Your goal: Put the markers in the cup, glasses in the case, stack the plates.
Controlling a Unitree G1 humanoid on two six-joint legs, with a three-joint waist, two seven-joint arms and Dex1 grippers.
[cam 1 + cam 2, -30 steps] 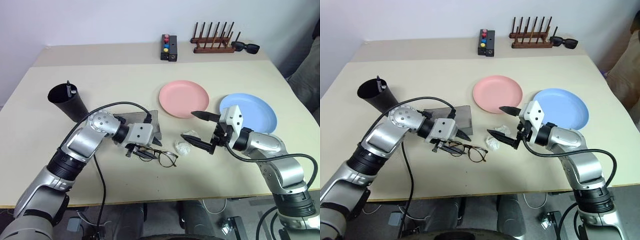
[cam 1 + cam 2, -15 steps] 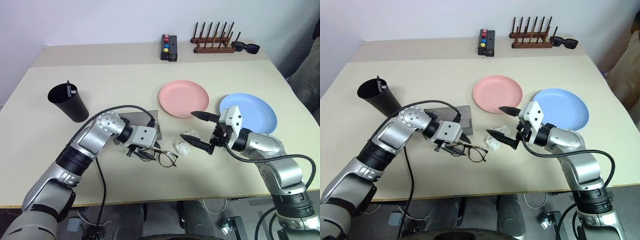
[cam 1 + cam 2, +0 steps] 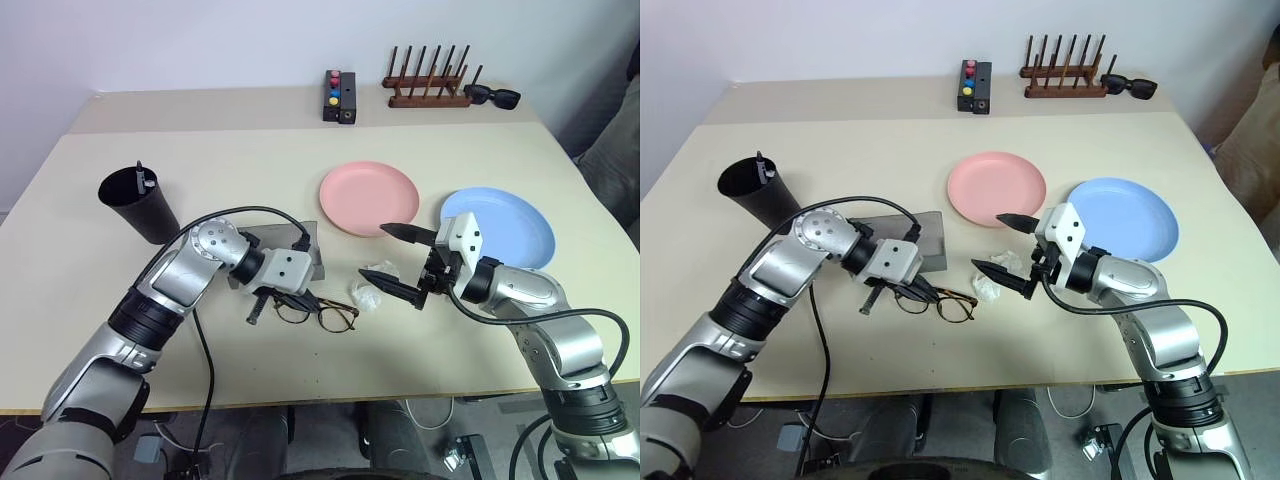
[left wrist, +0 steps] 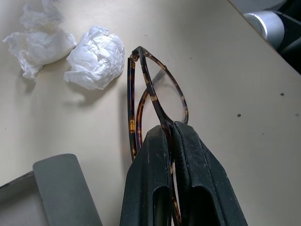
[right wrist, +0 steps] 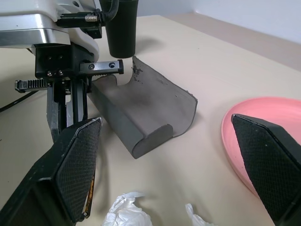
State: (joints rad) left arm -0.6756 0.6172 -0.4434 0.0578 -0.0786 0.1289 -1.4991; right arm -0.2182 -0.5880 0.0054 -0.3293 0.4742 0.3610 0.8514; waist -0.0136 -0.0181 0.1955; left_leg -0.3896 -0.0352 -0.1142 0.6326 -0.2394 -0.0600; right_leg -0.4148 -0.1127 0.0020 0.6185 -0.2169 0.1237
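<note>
The tortoiseshell glasses (image 3: 332, 315) lie on the table in front of the grey case (image 3: 927, 235), whose flap stands open. My left gripper (image 4: 165, 131) is shut on the glasses at the frame's far edge, pointing down and to the right. The right gripper (image 3: 374, 251) hovers open just right of them, level, with nothing between its fingers. Two markers (image 3: 141, 179) stand in the black cup (image 3: 141, 208) at the left. The pink plate (image 3: 368, 198) and the blue plate (image 3: 508, 222) lie side by side, apart, behind the right arm.
Two crumpled white tissues (image 4: 95, 57) lie between the glasses and the right gripper. Along the back edge stand a black box with coloured buttons (image 3: 338, 96), a wooden peg rack (image 3: 428, 87) and black sunglasses (image 3: 491, 95).
My left gripper's fingers have closed onto the glasses' frame; a second ago they stood apart over it. The right arm has stayed still.
</note>
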